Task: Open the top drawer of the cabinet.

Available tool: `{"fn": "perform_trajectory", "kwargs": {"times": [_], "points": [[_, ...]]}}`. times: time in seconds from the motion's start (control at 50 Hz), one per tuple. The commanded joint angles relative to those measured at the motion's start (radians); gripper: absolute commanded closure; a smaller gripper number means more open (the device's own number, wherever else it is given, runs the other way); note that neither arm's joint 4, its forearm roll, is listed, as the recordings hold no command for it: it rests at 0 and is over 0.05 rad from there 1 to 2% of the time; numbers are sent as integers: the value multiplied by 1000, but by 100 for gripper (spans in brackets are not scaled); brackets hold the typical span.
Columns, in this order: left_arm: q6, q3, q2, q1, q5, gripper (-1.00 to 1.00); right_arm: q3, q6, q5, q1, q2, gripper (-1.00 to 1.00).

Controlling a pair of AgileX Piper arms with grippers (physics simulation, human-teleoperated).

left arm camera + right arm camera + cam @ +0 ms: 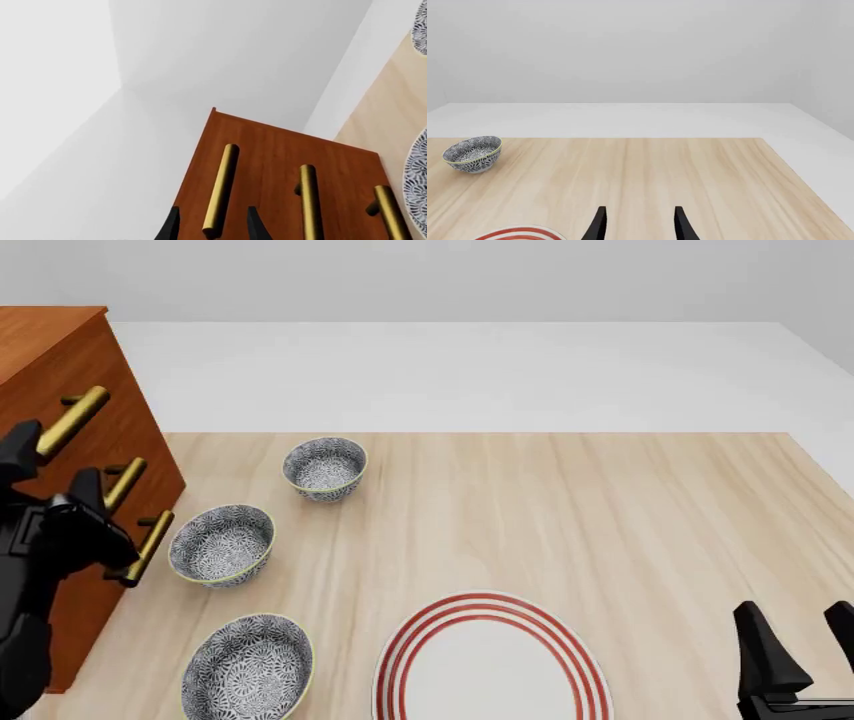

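The cabinet (pixel 54 350) stands at the table's far left, reddish-brown wood with three brass bar handles on its front. The top drawer (pixel 212 140) looks flush with the front. Its brass handle (pixel 220 195) (pixel 74 420) is the uppermost one. My left gripper (pixel 213 225) (pixel 54 468) is open at the near end of that handle, one black finger on each side, not closed on it. My right gripper (pixel 794 650) (pixel 640 225) hovers open over the table's near right corner with nothing in it.
Three patterned bowls (pixel 326 468) (pixel 223 543) (pixel 248 668) sit in a line just right of the cabinet. A red-ringed white plate (pixel 490 660) lies at the front middle. The two lower handles (pixel 309 200) (pixel 392 212) are below the top one.
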Motion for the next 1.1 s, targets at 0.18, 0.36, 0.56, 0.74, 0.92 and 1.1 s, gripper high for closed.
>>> {"fn": "perform_trajectory", "kwargs": {"times": [0.18, 0.36, 0.56, 0.74, 0.92, 1.1], "points": [[0, -16, 19, 7, 5, -100, 0, 0, 0, 0, 0, -100], [1, -18, 20, 4, 9, -100, 0, 0, 0, 0, 0, -100], [-2, -18, 22, 11, 9, -100, 0, 0, 0, 0, 0, -100], [-5, -23, 30, 17, 11, -100, 0, 0, 0, 0, 0, -100], [-6, -25, 34, 25, 14, -100, 0, 0, 0, 0, 0, -100], [-1, -21, 36, 19, 9, 100, 0, 0, 0, 0, 0, -100]]}}
